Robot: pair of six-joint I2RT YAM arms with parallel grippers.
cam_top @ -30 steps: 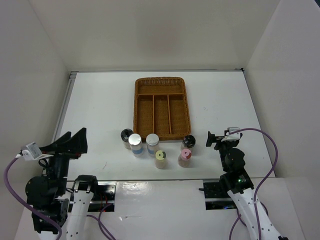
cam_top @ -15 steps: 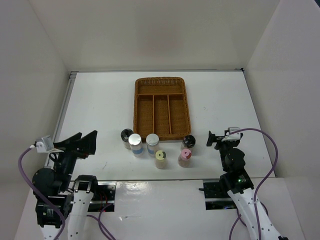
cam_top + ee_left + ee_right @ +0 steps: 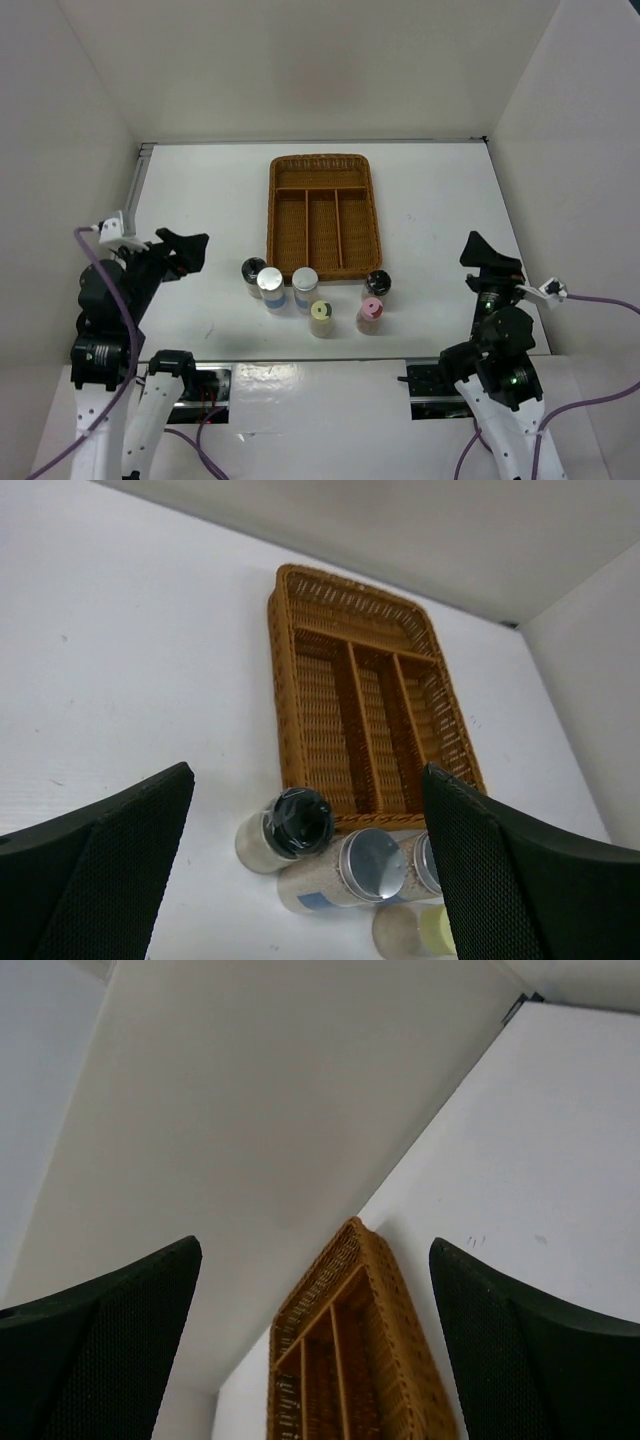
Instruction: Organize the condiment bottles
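Six condiment bottles stand clustered on the white table in front of the wicker tray [image 3: 273, 215]: a black-capped one [image 3: 253, 270], two silver-capped ones [image 3: 271, 285] [image 3: 305, 282], a yellow-green one [image 3: 321, 315], a pink one [image 3: 371, 312] and another black one [image 3: 377, 283]. My left gripper [image 3: 188, 251] hangs open to their left, holding nothing. In its wrist view the black cap [image 3: 297, 818], a silver cap [image 3: 372, 864] and the yellow-green cap [image 3: 437, 930] show between the open fingers [image 3: 305, 775]. My right gripper [image 3: 487, 257] is open and empty, right of the bottles.
The brown tray [image 3: 283, 690] has three long compartments and one cross compartment at its far end, all empty; it also shows in the right wrist view [image 3: 392, 1341]. White walls close in the table on the left, right and back.
The left arm has swung down and forward, bringing its gripper closer to the bottles. The right arm has shifted right and raised its gripper, turning it roughly level. The bottles have not moved.
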